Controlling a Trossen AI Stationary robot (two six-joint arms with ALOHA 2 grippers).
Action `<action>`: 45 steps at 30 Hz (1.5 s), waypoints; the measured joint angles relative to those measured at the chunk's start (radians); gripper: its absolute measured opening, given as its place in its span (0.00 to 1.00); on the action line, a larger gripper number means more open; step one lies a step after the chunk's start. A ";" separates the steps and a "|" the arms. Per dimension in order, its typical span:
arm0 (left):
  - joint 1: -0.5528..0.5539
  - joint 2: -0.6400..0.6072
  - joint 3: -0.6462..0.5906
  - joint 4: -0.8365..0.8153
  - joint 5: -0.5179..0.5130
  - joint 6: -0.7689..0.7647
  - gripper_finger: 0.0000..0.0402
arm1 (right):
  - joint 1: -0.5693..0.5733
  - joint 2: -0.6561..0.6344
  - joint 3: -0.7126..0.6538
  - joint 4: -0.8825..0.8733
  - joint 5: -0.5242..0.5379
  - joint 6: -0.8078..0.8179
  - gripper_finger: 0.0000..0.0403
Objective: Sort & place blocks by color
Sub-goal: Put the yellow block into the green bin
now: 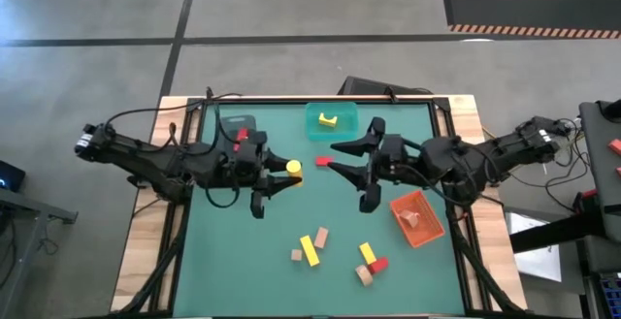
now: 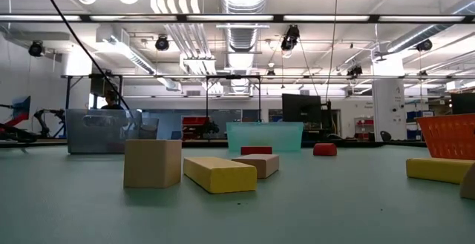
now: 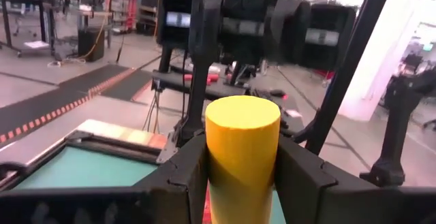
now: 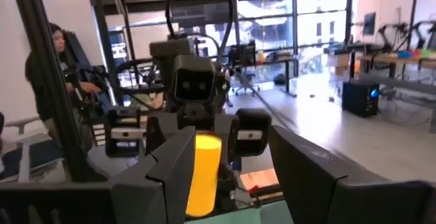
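Left gripper (image 1: 282, 176) clamped on a yellow cylinder (image 3: 242, 152), held above the mat's middle; its lower end showing below the fingers (image 3: 189, 176). Right gripper (image 1: 332, 156) facing it, spread wide and holding nothing, a red block (image 1: 322, 162) on the mat by one of its fingertips. Other blocks (image 1: 310, 249) scattered near the front edge, one yellow piece (image 1: 329, 120) fully visible inside the teal bin (image 1: 314, 125), tan piece in the orange bin (image 1: 434, 228) hard to make out.

Yellow cylinder block (image 1: 293, 167) held upright; other blocks (image 1: 310, 249) lie scattered
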 joint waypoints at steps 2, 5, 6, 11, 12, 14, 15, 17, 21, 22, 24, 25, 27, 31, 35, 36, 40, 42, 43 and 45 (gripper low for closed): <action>0.000 0.001 0.003 0.039 0.000 0.019 0.29 | 0.000 0.005 0.017 -0.057 -0.001 0.029 0.44; 0.002 -0.002 0.007 0.064 0.000 0.031 0.29 | 0.000 0.012 0.042 -0.155 -0.003 0.087 0.44; 0.005 -0.002 0.007 0.064 0.000 0.031 0.29 | 0.000 0.014 0.050 -0.181 -0.007 0.109 0.44; 0.017 -0.002 0.005 0.061 0.001 0.030 0.29 | -0.026 0.034 0.064 -0.238 -0.111 0.172 0.44; 0.018 -0.002 0.005 0.062 0.001 0.030 0.29 | -0.034 0.040 0.064 -0.235 -0.123 0.175 0.44; 0.018 -0.002 0.005 0.065 0.001 0.031 0.29 | -0.049 0.043 0.064 -0.238 -0.131 0.176 0.44; 0.019 -0.002 0.005 0.072 0.001 0.031 0.29 | -0.055 0.048 0.064 -0.237 -0.131 0.176 0.44; 0.019 -0.002 0.005 0.080 0.001 0.031 0.29 | -0.070 0.056 0.064 -0.229 -0.132 0.176 0.44; 0.028 0.007 0.005 0.084 0.002 0.041 0.29 | -0.098 0.081 0.064 -0.219 -0.200 0.183 0.44; 0.031 0.010 0.005 0.083 0.002 0.046 0.29 | -0.100 0.089 0.064 -0.223 -0.215 0.188 0.44; 0.041 0.022 0.006 0.103 0.002 0.048 0.29 | -0.107 0.105 0.064 -0.213 -0.240 0.190 0.44; 0.044 0.024 0.005 0.102 0.006 0.049 0.29 | -0.108 0.113 0.066 -0.216 -0.243 0.190 0.44; 0.045 0.030 0.003 0.109 0.012 0.048 0.29 | -0.112 0.130 0.084 -0.209 -0.263 0.189 0.44; 0.050 0.037 0.000 0.108 0.025 0.047 0.29 | -0.111 0.147 0.117 -0.204 -0.263 0.175 0.44; 0.052 0.043 -0.001 0.135 0.028 0.048 0.29 | -0.111 0.165 0.128 -0.212 -0.264 0.164 0.44; 0.052 0.043 -0.001 0.141 0.030 0.048 0.29 | -0.111 0.169 0.128 -0.214 -0.265 0.162 0.44; 0.053 0.043 -0.001 0.143 0.030 0.048 0.29 | -0.111 0.174 0.128 -0.209 -0.265 0.152 0.44; 0.053 0.044 -0.002 0.142 0.031 0.048 0.29 | -0.111 0.174 0.128 -0.208 -0.265 0.148 0.44; 0.053 0.044 -0.004 0.143 0.031 0.047 0.29 | -0.111 0.174 0.128 -0.208 -0.265 0.147 0.44; 0.053 0.044 -0.005 0.142 0.031 0.047 0.29 | -0.113 0.174 0.128 -0.208 -0.264 0.146 0.44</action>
